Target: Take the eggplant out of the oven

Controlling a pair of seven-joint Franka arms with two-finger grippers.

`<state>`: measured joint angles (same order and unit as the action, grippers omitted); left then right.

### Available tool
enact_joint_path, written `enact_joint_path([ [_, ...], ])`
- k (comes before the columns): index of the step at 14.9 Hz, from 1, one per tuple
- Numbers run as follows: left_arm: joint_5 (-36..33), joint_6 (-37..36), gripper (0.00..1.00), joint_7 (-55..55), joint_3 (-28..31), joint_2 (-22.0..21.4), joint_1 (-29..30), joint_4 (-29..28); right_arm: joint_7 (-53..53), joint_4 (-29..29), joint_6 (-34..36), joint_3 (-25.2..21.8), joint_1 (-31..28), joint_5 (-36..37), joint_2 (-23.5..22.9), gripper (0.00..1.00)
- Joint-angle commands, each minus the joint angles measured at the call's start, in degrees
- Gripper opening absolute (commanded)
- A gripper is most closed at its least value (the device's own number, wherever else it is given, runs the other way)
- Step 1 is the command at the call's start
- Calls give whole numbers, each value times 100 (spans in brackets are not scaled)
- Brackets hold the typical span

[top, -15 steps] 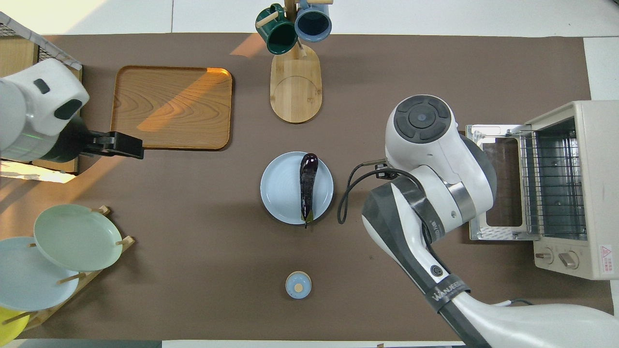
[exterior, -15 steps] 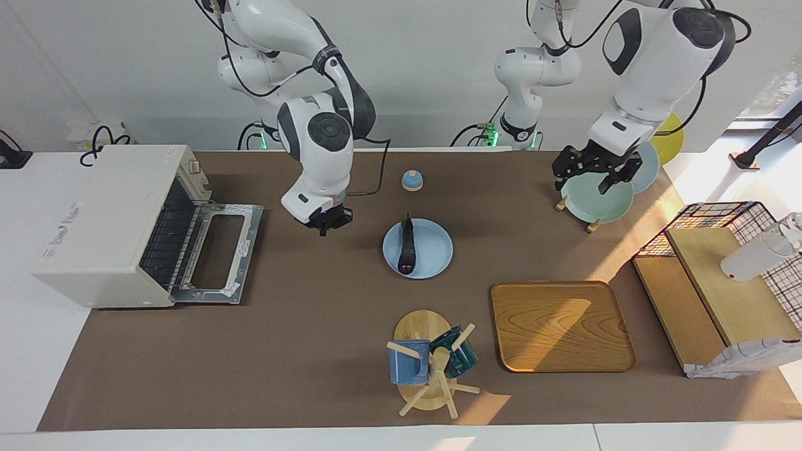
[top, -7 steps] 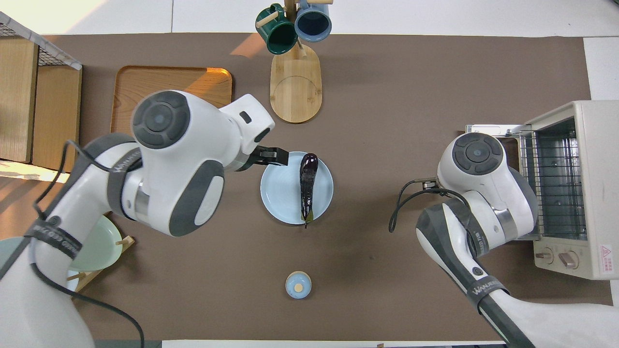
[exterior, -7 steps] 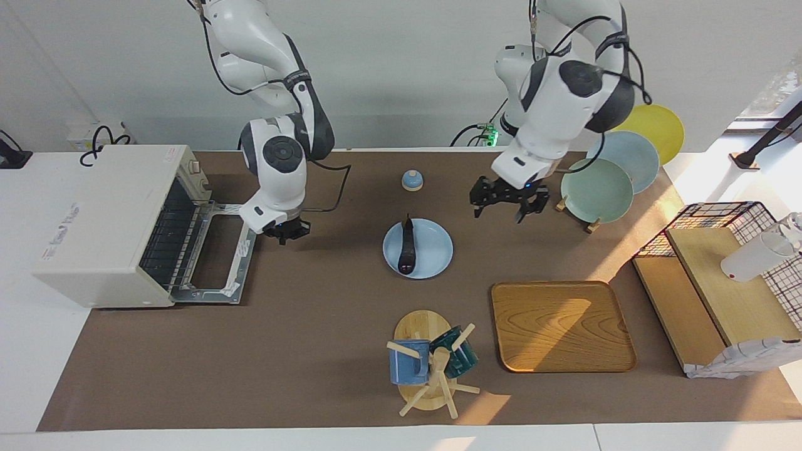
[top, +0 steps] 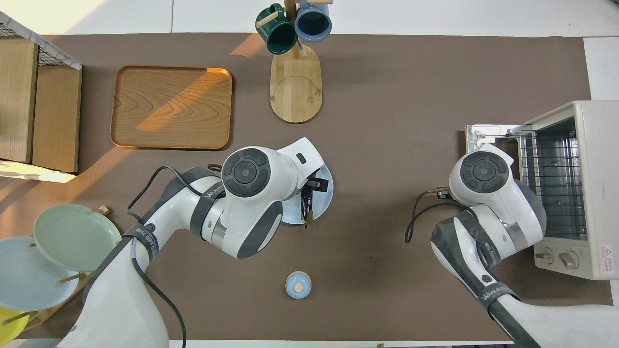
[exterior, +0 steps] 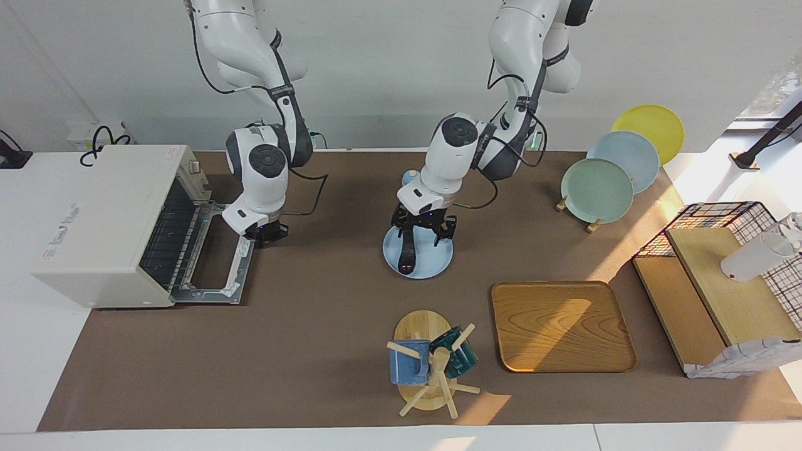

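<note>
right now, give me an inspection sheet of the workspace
surface: brown mat over a white table.
job's things: eggplant lies on a blue plate, out of the oven; oven door down, rack bare.
clutter: wooden tray, mug tree with two mugs, plate rack with three plates, small bell, wire basket over wooden shelves.
grippers: left gripper open, low over the eggplant; right gripper over the open door's edge.
cables: black cable on the white table by the oven; arm cables hang free.
surroundings: white wall, sunlight on the left arm's side.
</note>
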<state>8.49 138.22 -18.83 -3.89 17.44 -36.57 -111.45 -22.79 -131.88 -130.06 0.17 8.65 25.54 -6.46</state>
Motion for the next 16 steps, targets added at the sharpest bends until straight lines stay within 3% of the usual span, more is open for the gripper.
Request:
enact_joint_path([
  [1, 74, 310, 100, -33, 117, 198, -174, -35, 134, -127, 41, 70, -74, 337, 180, 0],
  [5, 74, 398, 96, 2, 117, 330, -175, -35, 807, 565, 1014, 97, -82, 610, 215, 0],
  [9, 66, 337, 61, 133, 117, 339, -96, 9, 1933, 901, 1676, 71, -547, 461, 706, 0],
  [11, 66, 320, 49, 142, 117, 339, -96, 0, 2286, 901, 1782, 70, -898, 32, 804, 0],
  [14, 66, 285, 20, 142, 125, 339, -96, 9, 2620, 901, 1808, 62, -1233, -128, 830, 0],
  [15, 66, 232, 5, 142, 125, 330, -78, 26, 2734, 901, 1861, 70, -1312, -137, 926, 0],
  [16, 66, 171, 0, 142, 134, 287, -43, 44, 2849, 901, 1974, 62, -1322, -137, 1005, 0],
])
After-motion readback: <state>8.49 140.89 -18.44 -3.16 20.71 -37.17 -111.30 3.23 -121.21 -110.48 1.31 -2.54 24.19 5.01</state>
